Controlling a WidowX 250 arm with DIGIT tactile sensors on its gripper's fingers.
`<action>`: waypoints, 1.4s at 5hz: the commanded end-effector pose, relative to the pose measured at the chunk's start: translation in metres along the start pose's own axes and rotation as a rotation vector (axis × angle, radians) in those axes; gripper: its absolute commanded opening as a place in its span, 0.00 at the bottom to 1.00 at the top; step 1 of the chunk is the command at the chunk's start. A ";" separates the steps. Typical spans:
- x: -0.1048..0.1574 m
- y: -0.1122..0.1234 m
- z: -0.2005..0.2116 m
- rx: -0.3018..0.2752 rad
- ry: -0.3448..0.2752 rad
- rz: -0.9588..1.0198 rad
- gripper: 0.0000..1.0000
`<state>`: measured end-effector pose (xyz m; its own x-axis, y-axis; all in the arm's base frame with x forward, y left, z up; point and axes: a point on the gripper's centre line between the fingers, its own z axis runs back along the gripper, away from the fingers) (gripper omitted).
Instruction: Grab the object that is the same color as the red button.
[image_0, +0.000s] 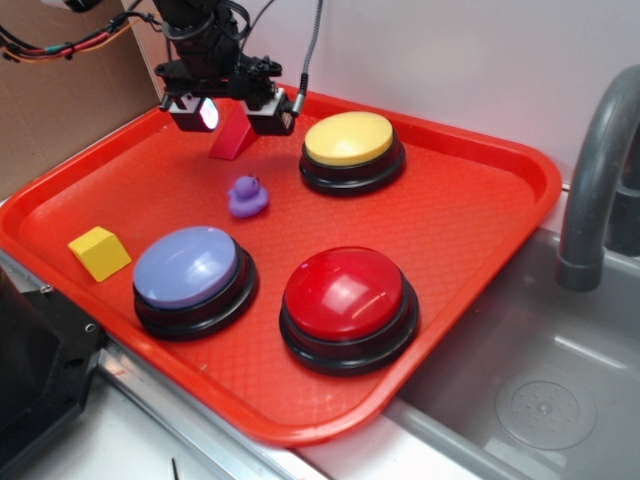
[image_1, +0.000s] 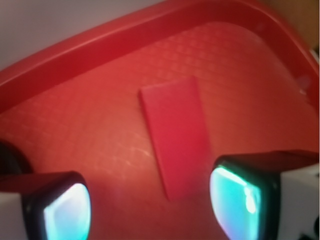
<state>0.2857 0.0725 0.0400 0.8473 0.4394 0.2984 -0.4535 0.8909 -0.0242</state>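
The red wedge block is lying at the tray's far edge, left of the yellow button; the gripper is hovering open, seemingly not touching it.

The wedge block is sitting upper left on the tray, the duck lying below it, the buttons spread out.

On the red tray, the red button sits nearest the front edge. Behind it stands the yellow button, and left of that the small red wedge, with the gripper spread just above it, seemingly not touching.
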 end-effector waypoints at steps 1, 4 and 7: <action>0.022 0.021 -0.005 0.020 -0.048 -0.008 1.00; 0.031 0.023 -0.018 0.057 -0.016 -0.017 1.00; -0.008 0.052 0.069 0.010 -0.006 0.024 0.00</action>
<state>0.2331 0.0990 0.0927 0.8439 0.4668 0.2645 -0.4788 0.8777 -0.0212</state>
